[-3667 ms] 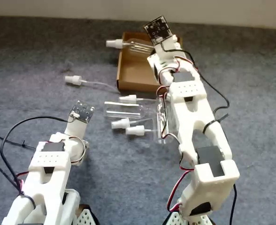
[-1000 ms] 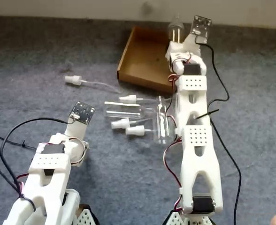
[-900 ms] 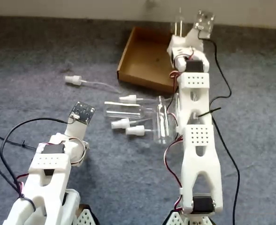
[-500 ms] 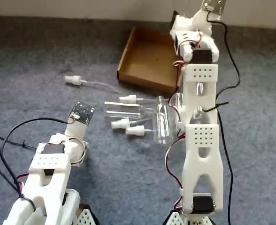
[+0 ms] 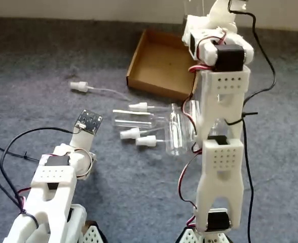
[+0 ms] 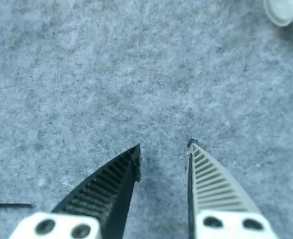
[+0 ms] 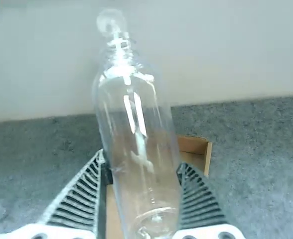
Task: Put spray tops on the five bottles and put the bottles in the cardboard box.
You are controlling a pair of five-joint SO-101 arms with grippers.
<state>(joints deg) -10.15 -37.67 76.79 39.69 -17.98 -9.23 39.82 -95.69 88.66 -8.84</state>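
Note:
My right gripper point(image 7: 141, 167) is shut on a clear bottle point(image 7: 134, 144) that has a white spray top point(image 7: 114, 30) on it. It holds the bottle tilted up against the pale wall, above the far corner of the cardboard box point(image 7: 196, 149). In the high view the right arm point(image 5: 220, 55) stretches past the box point(image 5: 156, 66) to the top edge. Two clear bottles point(image 5: 134, 118) point(image 5: 175, 130) lie on the carpet with loose spray tops point(image 5: 139, 107) point(image 5: 130, 133) point(image 5: 146, 141) among them. My left gripper point(image 6: 163, 148) hangs open over bare carpet.
Another spray top point(image 5: 80, 86) with a long tube lies apart on the left. A third bottle point(image 5: 194, 114) lies partly under the right arm. A white round piece point(image 6: 285, 9) sits ahead of the left gripper. Grey carpet covers the table; black cables trail beside both arms.
The right arm swung the bottle from lying over the box to upright, then lifted it up and back toward the wall. The left arm stayed still.

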